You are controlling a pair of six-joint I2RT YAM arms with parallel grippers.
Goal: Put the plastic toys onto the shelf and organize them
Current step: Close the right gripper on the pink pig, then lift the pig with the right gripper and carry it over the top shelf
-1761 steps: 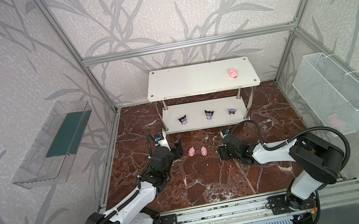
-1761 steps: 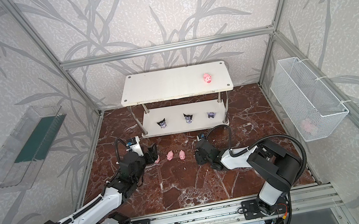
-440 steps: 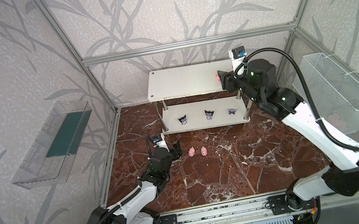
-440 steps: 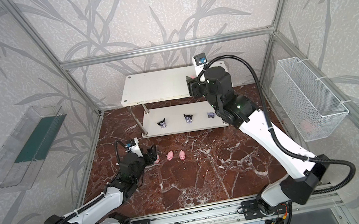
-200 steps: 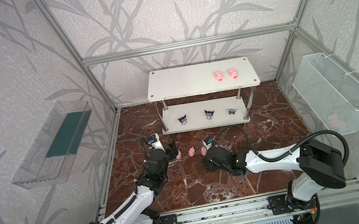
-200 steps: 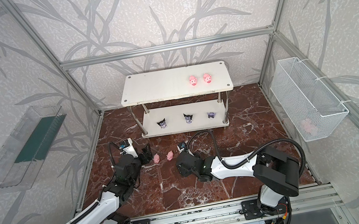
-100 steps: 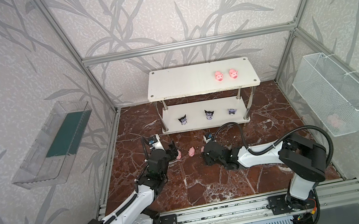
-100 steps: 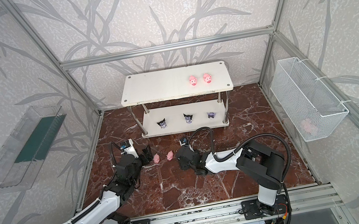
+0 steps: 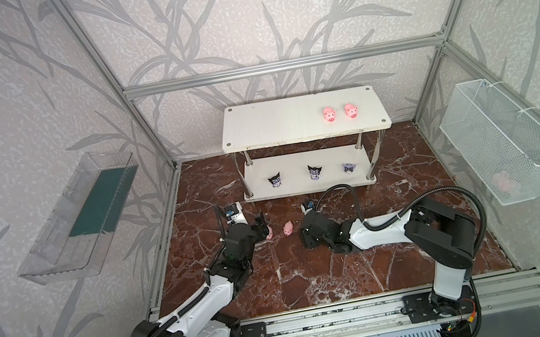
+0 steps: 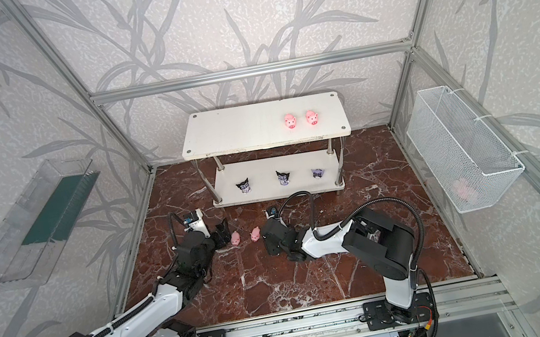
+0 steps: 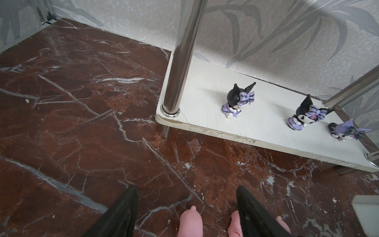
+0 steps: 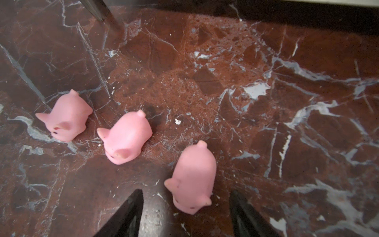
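The white shelf point(image 9: 276, 127) stands at the back. Two pink pigs point(image 9: 329, 114) sit on its top board, and three horned figures point(image 9: 314, 172) line its lower board point(image 11: 266, 123). Three more pigs lie on the marble floor. My right gripper point(image 12: 186, 191) is low over the floor and open, with one pig point(image 12: 192, 178) lying loose between its fingers; in both top views the gripper point(image 9: 304, 231) hides this pig. My left gripper point(image 11: 186, 187) is open too, a pig point(image 11: 189, 222) point(image 9: 269, 232) on the floor below its fingers. The middle pig point(image 9: 288, 228) point(image 12: 125, 137) lies between the two grippers.
A clear plastic tray point(image 9: 78, 218) hangs on the left wall. A white wire basket point(image 9: 503, 139) hangs on the right wall with something pink inside. The shelf's metal post point(image 11: 180, 61) stands close ahead of the left gripper.
The right arm left a second pig on the top board, then came down to the floor pigs; its jaws have widened slightly around one. The left gripper edged away from its pig earlier, then stayed still.
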